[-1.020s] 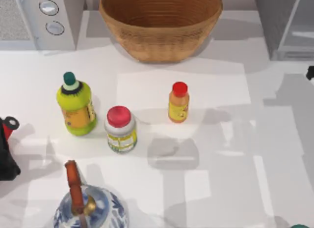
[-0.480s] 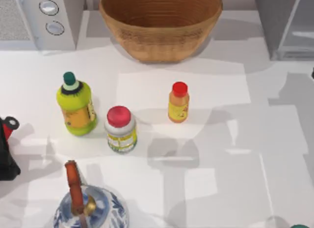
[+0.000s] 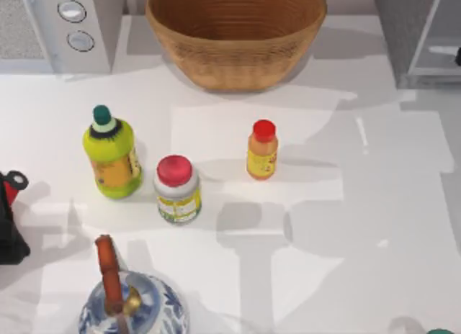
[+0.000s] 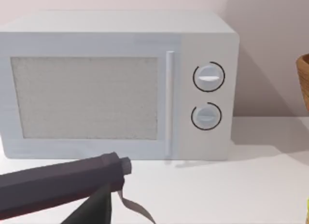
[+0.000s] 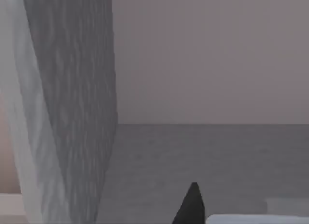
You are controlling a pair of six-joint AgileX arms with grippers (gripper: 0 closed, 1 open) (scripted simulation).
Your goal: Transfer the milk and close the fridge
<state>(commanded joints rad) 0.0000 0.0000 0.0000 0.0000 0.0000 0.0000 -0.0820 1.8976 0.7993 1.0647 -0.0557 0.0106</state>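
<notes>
Top view showed the fridge (image 3: 421,35) at the far right corner of the table (image 3: 374,204), its pale door (image 3: 441,46) beside the dark wall. The milk could not be seen. The right gripper (image 3: 458,55) was at the right edge by the fridge; its fingers could not be judged. The left arm (image 3: 9,219) rested at the left edge.

We see the fridge (image 5: 79,108) close up, its dark-grey speckled wall rising beside a pale strip along its edge. A dark pointed fingertip (image 5: 190,204) of our right gripper pokes up against a plain grey background.
</notes>
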